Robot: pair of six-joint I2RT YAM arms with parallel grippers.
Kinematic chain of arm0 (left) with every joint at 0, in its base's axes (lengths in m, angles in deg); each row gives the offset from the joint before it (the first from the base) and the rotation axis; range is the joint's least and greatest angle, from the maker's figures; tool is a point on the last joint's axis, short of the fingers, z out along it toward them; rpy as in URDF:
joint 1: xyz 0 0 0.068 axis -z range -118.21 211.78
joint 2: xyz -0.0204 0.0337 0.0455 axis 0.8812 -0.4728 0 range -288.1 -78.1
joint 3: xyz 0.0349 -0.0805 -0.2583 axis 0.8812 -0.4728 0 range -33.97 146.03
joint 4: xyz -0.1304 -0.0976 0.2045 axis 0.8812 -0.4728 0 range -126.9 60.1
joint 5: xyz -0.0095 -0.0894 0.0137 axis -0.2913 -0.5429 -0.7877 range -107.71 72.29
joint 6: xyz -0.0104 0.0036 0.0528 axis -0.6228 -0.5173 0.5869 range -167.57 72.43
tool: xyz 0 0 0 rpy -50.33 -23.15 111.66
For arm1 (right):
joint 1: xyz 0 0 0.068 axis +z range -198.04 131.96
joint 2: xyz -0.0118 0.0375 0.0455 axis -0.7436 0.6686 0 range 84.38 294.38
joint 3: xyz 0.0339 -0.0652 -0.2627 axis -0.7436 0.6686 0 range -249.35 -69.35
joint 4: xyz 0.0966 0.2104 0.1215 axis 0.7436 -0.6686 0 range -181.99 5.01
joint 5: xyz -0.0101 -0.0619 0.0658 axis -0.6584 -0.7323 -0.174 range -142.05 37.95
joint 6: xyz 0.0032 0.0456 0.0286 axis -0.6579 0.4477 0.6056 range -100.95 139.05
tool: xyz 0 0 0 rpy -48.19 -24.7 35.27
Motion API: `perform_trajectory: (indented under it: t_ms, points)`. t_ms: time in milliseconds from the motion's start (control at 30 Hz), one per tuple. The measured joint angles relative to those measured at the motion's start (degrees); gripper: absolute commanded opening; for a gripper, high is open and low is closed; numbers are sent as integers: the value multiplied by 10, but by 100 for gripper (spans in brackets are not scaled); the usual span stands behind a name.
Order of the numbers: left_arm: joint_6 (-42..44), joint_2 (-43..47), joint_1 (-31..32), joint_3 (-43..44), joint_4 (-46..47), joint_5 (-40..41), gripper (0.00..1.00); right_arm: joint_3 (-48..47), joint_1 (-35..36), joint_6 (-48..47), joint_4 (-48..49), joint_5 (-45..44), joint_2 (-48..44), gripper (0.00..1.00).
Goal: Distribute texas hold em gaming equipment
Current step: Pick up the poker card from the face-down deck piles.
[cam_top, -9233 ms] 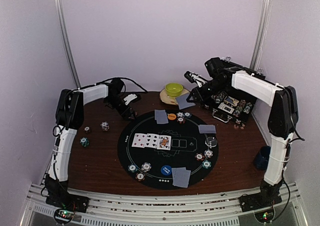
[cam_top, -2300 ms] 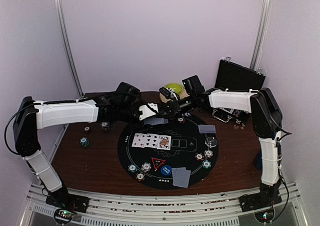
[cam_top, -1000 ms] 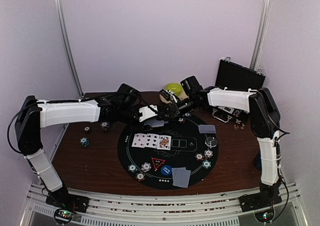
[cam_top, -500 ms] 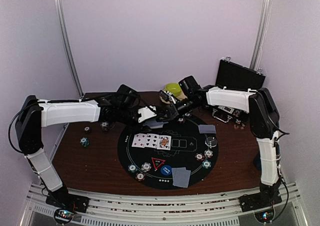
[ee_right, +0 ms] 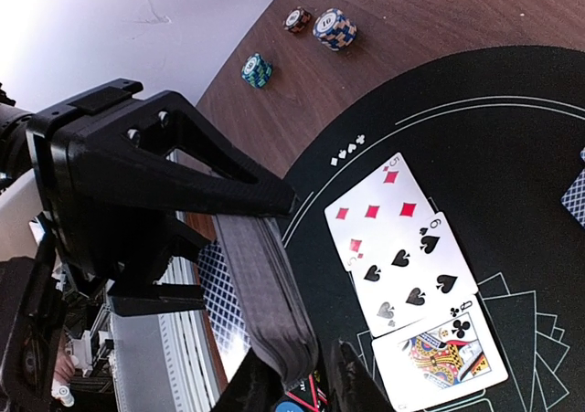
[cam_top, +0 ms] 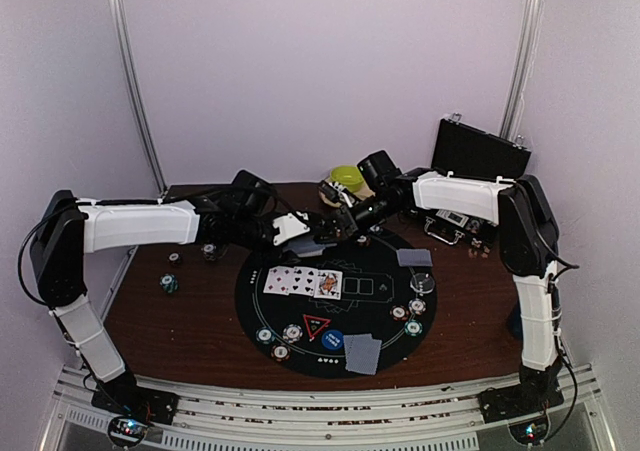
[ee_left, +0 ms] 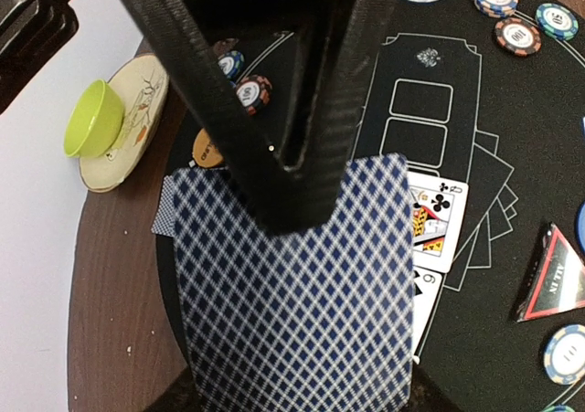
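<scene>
Out on the left of the table (cam_top: 190, 321), three chip stacks (cam_top: 209, 251) sit on bare wood, off the mat (cam_top: 375, 271). The left arm is stretched flat toward the middle, and the left claw (cam_top: 305, 231) is clamped on the deck (ee_left: 292, 284). The deck is up in the air over the mat's far left edge, its blue diamond backs facing the wrist camera.

The right claw (ee_right: 302, 385) comes in from the other side and meets the deck there. One finger (ee_left: 238, 147) lies across the top card, and from the right wrist the two fingers sit either side of the deck's end. Whether they are pinching a card or just straddling it, I cannot tell.

Beneath them on the mat, three face-up cards (cam_top: 303, 282) overlap in a row: five of diamonds, six of spades, queen of clubs. Along the front edge there are chips (cam_top: 292, 332) on the left, then the red triangle (cam_top: 316, 325). The blue disc (cam_top: 333, 340) is just beside the triangle, followed by a face-down pair (cam_top: 362, 352).

On the mat's right side lie a single face-down card (cam_top: 413, 257), a clear disc (cam_top: 423, 282) and more chips (cam_top: 417, 306). An orange disc (ee_left: 203, 147) peeks out by the far edge, partly behind the deck. The green bowl (cam_top: 347, 177) sits on its plate at the back, behind the claws. Far right, a black case (cam_top: 478, 151) stands open.
</scene>
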Motion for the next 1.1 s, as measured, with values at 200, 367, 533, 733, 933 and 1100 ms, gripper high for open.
perform_trajectory:
  t_ms: [200, 367, 533, 733, 933, 1100]
  points:
    - [-2, 0, -3, -3, -5, 1, 11, 0, -2, -5, -3, -7, 2, 17]
    - [-2, -1, -4, -4, -5, 2, 11, -3, -2, -5, -7, -7, 3, 13]
    - [-2, -1, -5, -5, -5, 3, 11, -8, -2, -5, -10, -3, 6, 7]
    - [-2, -2, -5, -7, -5, 4, 11, -11, -2, -8, -16, 0, 8, 0]
    - [-2, -3, -5, -8, -2, 3, 11, -14, -3, -15, -25, -4, 8, 0]
    - [-3, -3, -6, -10, -1, 3, 11, -15, -7, -17, -28, -4, 8, 0]
